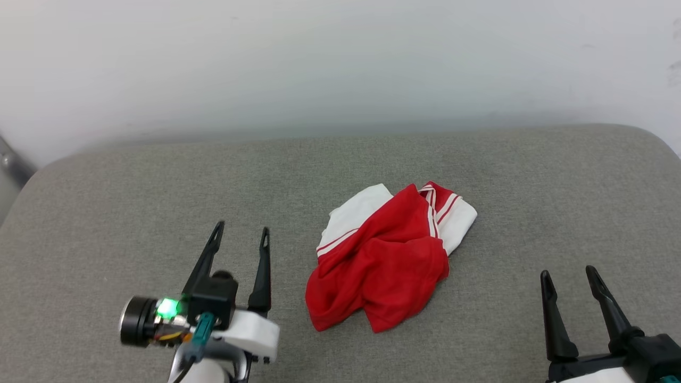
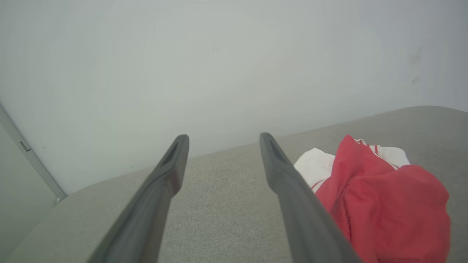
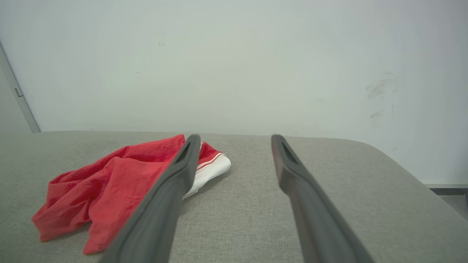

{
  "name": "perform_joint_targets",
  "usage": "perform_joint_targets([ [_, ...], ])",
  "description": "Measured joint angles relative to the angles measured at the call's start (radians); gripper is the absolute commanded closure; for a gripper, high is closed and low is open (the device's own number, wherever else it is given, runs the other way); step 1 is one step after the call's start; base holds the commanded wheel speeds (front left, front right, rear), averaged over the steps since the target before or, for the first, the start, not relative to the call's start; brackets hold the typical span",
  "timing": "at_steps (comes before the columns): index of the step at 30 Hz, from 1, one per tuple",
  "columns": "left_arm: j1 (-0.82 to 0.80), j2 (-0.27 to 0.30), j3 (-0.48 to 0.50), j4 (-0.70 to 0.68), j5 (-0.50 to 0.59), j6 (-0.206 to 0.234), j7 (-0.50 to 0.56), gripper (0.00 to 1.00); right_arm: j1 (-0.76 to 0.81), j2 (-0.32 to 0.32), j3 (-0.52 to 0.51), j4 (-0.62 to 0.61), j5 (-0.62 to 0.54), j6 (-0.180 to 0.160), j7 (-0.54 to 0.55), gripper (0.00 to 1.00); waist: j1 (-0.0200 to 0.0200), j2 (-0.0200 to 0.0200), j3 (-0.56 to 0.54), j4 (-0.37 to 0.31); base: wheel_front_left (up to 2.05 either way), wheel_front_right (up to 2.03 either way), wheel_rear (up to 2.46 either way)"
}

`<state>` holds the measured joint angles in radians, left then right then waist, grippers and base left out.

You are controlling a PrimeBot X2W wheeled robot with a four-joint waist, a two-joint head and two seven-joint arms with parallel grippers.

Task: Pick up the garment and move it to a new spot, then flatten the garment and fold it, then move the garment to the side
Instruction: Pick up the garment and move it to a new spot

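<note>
You have one garment (image 1: 383, 260) (two white sleeves (image 1: 355, 214) showing on it), one grey padded surface (image 1: 133, 213), and two grippers: one left gripper (image 1: 242, 227), one right gripper (image 1: 567, 271), each with two dark fingers (image 1: 262, 266), four altogether.

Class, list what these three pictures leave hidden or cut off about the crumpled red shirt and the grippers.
Garment: crumpled folds hide most of its fabric in every view.
Right gripper: the head view's bottom edge cuts off its body.
Right wrist view: one of its fingers covers part of the garment.
Left wrist view: the bottom edge crops the garment.
</note>
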<state>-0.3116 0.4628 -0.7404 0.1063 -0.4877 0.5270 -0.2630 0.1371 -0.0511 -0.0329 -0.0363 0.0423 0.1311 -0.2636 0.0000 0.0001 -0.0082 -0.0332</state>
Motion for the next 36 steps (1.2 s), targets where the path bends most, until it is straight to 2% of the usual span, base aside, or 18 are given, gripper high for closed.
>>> perform_joint_targets([
  [5, 0.133, -0.042, 0.112, -0.031, 0.067, -0.017, 0.000, 0.00, 0.007, 0.000, -0.010, 0.007, 0.037, 0.000, 0.000, 0.00, 0.0000, 0.0000, -0.007, 0.012, 0.00, 0.00, 0.00],
  [17, 0.303, -0.164, 0.329, -0.044, 0.209, -0.153, 0.000, 0.00, 0.037, 0.000, -0.017, 0.019, 0.091, 0.000, 0.000, 0.00, 0.0000, 0.0000, -0.029, 0.037, 0.00, 0.00, 0.00],
  [28, 0.395, -0.257, 0.437, -0.052, 0.300, -0.252, 0.000, 0.00, 0.062, 0.000, -0.011, 0.026, 0.108, 0.000, 0.000, 0.00, 0.0000, 0.0000, -0.045, 0.048, 0.00, 0.00, 0.00],
  [36, 0.412, -0.301, 0.498, -0.047, 0.344, -0.302, 0.000, 0.00, 0.068, 0.000, -0.003, 0.032, 0.115, 0.000, 0.000, 0.00, 0.0000, 0.0000, -0.052, 0.057, 0.00, 0.00, 0.00],
])
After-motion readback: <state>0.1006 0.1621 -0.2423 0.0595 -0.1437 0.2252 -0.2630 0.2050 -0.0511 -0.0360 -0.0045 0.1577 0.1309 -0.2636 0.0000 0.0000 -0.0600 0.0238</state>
